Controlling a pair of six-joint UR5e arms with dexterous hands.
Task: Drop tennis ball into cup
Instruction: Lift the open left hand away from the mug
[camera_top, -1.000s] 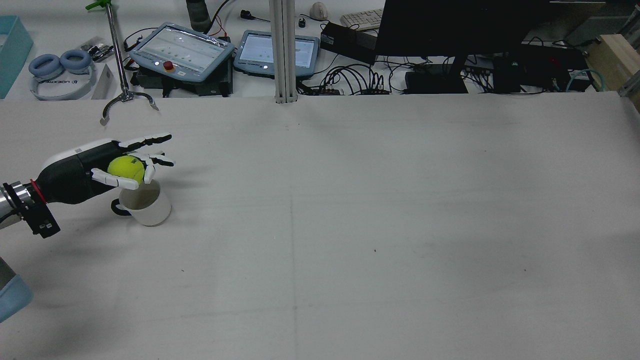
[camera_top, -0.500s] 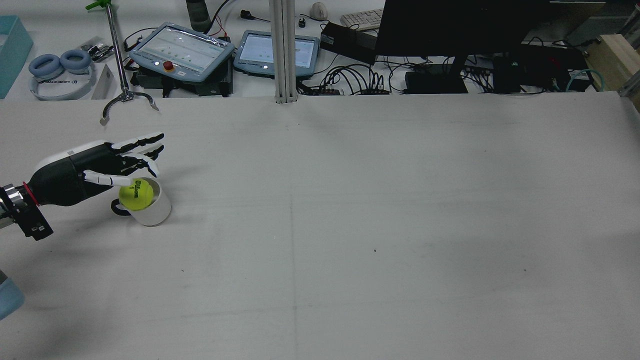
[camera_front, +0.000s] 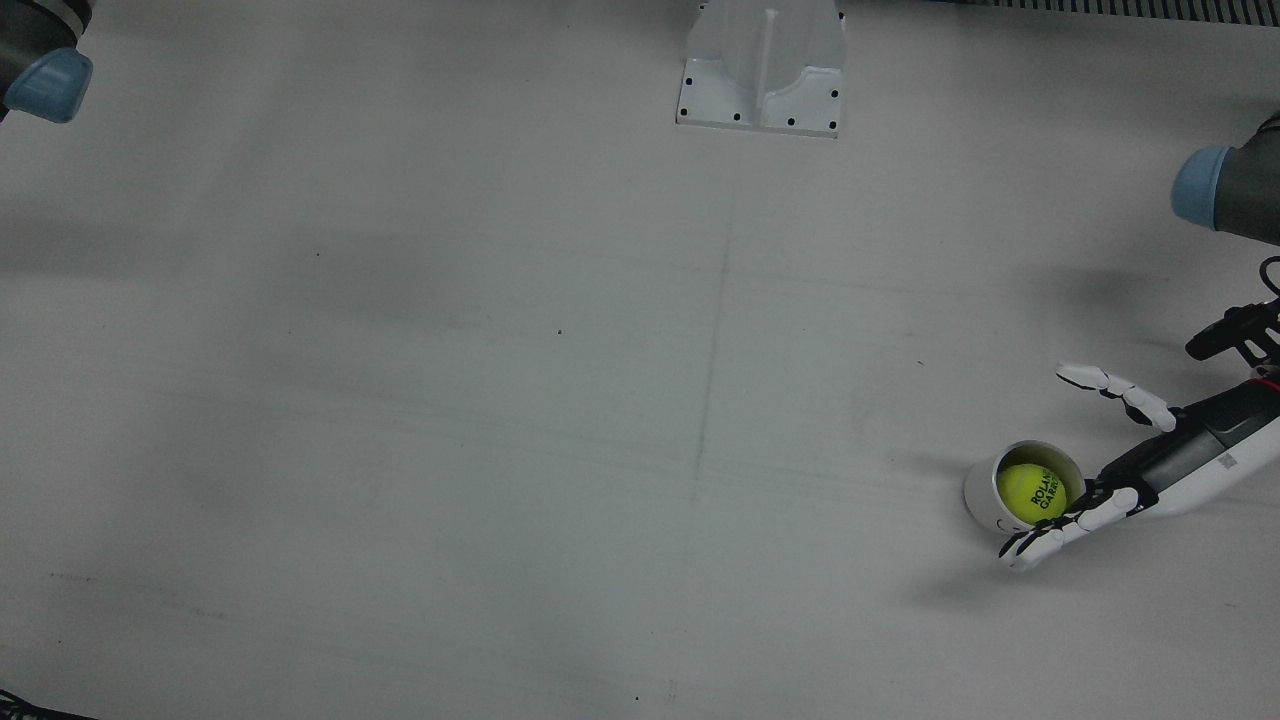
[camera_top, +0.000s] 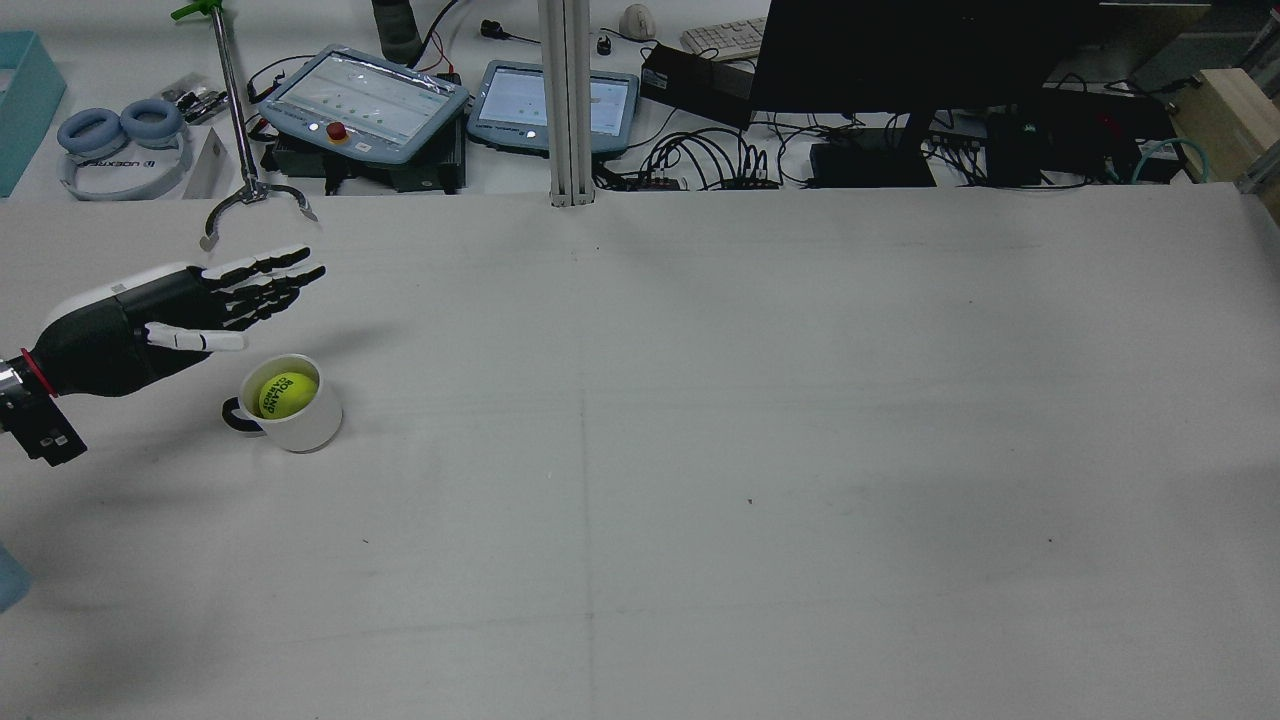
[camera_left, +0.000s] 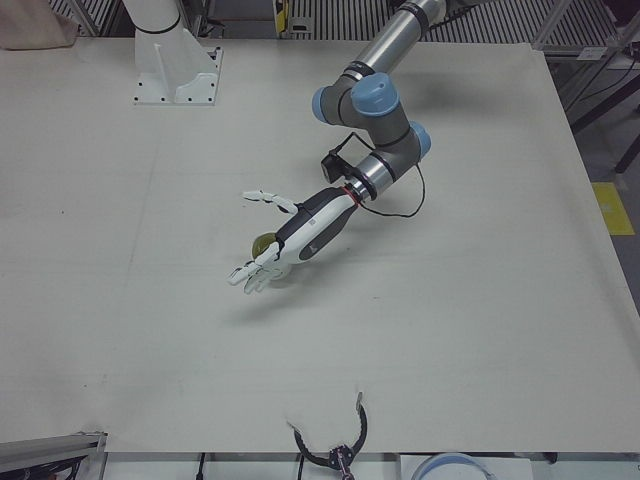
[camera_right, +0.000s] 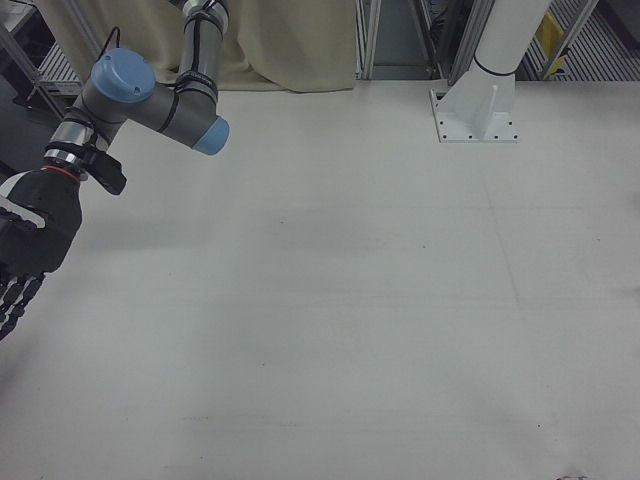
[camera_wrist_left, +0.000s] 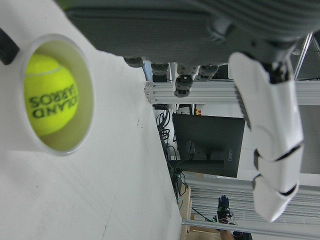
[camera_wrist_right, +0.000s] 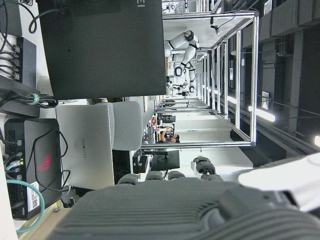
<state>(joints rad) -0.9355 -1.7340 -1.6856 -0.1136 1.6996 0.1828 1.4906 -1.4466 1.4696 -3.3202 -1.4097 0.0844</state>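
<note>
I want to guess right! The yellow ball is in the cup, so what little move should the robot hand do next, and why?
Probably lift the left hand up and away. The tennis ball already sits inside the cup, and the hand is open, holding nothing.

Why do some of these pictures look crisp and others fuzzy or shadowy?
Left hand view: the ball in the cup is fairly sharp, while the left robot hand is so near the lens it blurs. Right hand view: the right robot hand fills the bottom as a soft grey mass. Front view: soft shadows lie on the table.
</note>
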